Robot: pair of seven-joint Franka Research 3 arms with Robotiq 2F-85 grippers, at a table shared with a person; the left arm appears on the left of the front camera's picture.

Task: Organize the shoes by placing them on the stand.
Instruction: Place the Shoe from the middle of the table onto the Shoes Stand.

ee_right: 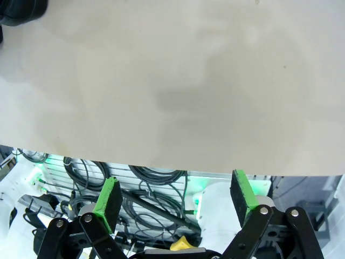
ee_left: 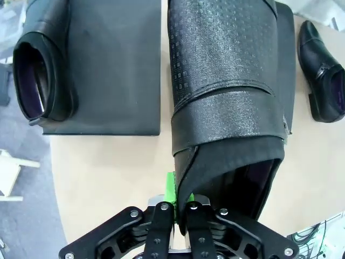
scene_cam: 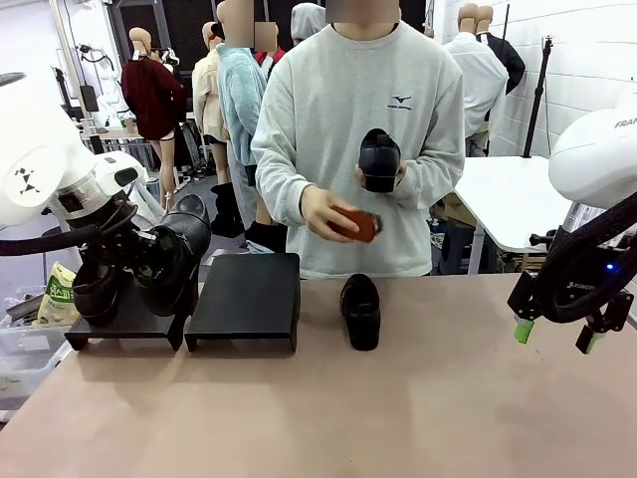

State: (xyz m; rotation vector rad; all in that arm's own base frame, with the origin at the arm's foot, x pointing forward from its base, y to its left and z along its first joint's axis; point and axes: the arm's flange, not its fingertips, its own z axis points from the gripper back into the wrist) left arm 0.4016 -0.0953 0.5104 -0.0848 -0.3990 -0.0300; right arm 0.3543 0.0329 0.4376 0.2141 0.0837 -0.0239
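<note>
Carrying a shoe (scene_cam: 177, 249) clamped in our left claw (ee_left: 179, 195) over the stand (scene_cam: 124, 321), right claw (ee_right: 177, 188) apart, we must lower it flat.

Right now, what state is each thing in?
Left end effector: shut on first shoe.
Right end effector: open, holding nothing.
First shoe: gripped at heel rim, tilted.
Second shoe: resting on left stand.
Third shoe: lying on table.
Fourth shoe: in person's hands.
Right stand: standing upright.

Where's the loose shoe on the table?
Front view: shoe lies on the table, centre, just right of the right-hand stand.
</note>
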